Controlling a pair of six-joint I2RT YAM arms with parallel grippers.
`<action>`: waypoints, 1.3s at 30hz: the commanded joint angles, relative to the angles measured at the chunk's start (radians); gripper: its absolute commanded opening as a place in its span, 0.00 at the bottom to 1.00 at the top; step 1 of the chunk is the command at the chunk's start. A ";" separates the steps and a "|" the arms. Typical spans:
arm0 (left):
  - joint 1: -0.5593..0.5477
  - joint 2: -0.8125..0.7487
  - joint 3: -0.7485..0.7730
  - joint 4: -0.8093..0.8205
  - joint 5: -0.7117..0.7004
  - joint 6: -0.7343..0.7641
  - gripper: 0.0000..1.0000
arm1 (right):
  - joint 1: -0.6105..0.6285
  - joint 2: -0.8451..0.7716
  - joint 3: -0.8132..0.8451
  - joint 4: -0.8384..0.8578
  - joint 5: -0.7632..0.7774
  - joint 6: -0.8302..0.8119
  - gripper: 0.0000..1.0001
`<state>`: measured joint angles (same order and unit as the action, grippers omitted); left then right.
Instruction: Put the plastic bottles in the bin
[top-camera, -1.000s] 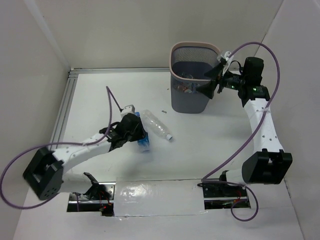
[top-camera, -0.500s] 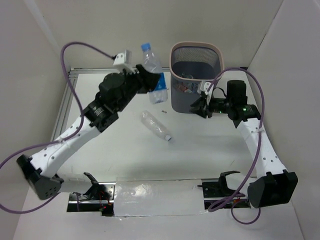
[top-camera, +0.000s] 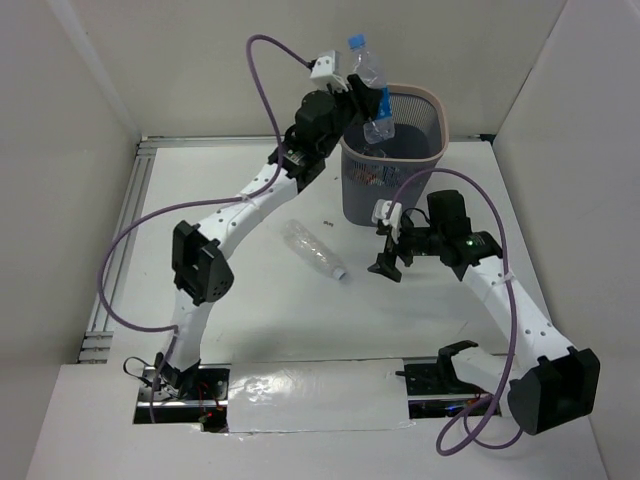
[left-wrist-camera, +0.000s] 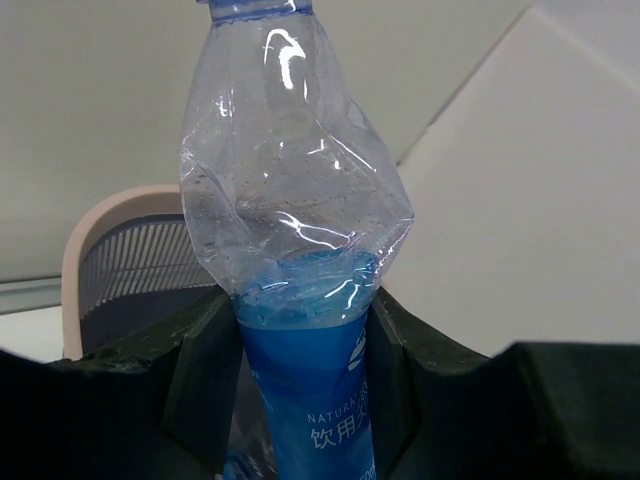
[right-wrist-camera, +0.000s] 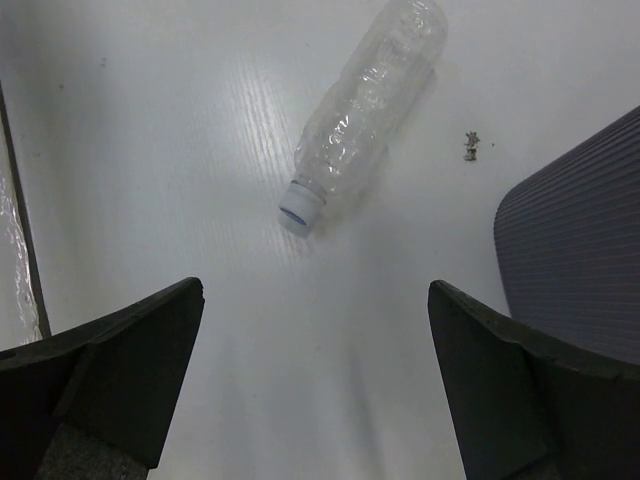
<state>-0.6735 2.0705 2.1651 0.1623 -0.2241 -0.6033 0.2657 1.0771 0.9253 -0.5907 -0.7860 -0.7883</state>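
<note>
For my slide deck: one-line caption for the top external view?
Left gripper holds a blue-labelled bottle raised at the bin; open right gripper hovers near a clear bottle.

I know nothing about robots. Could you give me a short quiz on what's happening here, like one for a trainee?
1. True or false: the left gripper is shut on a blue-label bottle.
2. The plain bottle on the table is: A standing upright; B lying on its side; C balanced on its cap.
3. Fill in: the right gripper has its jaws ____ and holds nothing.
Key: 1 true; 2 B; 3 open.
</note>
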 joint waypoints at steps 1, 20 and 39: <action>-0.009 0.084 0.113 0.105 -0.098 0.103 0.50 | 0.032 -0.040 -0.031 0.060 0.063 0.041 1.00; -0.009 -0.540 -0.400 0.086 -0.181 0.283 1.00 | 0.368 0.403 0.070 0.426 0.329 0.432 1.00; 0.028 -1.521 -1.485 -0.593 -0.391 -0.260 1.00 | 0.448 0.820 0.282 0.476 0.608 0.538 0.77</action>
<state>-0.6472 0.5762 0.6708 -0.4114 -0.5900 -0.7689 0.6975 1.8992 1.1797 -0.1520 -0.1905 -0.2558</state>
